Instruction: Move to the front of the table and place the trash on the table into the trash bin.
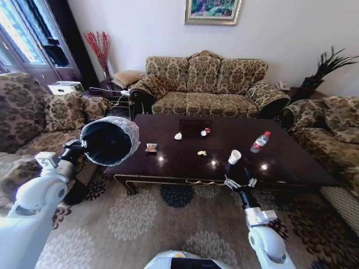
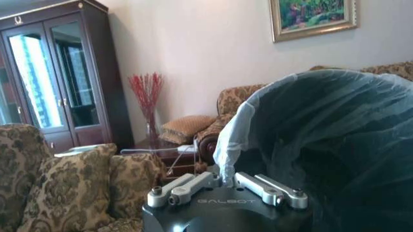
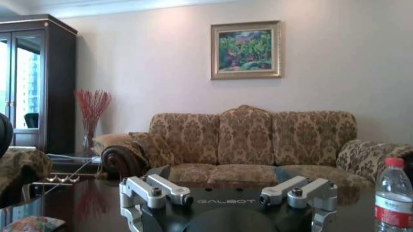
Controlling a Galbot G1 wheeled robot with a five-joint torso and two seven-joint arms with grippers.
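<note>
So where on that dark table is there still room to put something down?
The table is barest at its right end, beyond the water bottle, and along the left edge beside the snack wrapper. The middle is crowded: crumpled paper, red-and-white scrap, yellowish bit and paper cup.

**Room to move over the dark table**

We see our right gripper (image 1: 240, 182), fingers spread, at the near edge of the glossy dark brown wood table (image 1: 291, 168). At its 12 o'clock stands a white paper cup (image 1: 234, 157); at 1 o'clock stands a clear red-capped water bottle (image 1: 259, 142). Bare tabletop runs between them. At 9 o'clock, our left gripper (image 2: 227, 189) holds the black bag-lined trash bin (image 1: 108, 140) beside the table's left end.
</note>
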